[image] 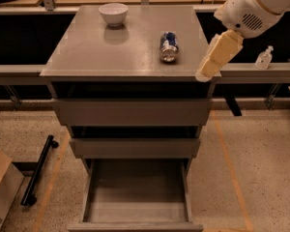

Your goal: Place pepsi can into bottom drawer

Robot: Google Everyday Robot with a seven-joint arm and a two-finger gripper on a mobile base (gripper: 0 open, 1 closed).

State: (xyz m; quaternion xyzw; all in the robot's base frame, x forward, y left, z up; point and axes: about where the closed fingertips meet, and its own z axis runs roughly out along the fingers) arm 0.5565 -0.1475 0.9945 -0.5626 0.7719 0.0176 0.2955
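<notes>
The pepsi can (168, 46) lies on its side on the grey cabinet top (87, 52), right of centre, its silver end toward me. The bottom drawer (135, 192) is pulled open and shows nothing inside. My gripper (207, 72) hangs from the white arm at the cabinet top's right front corner, to the right of the can and apart from it.
A white bowl (113, 13) stands at the back of the cabinet top. The two upper drawers (133, 111) are closed. A black bar (37, 171) and a cardboard box (1, 187) lie on the floor at left. A small bottle (264, 58) sits on the right ledge.
</notes>
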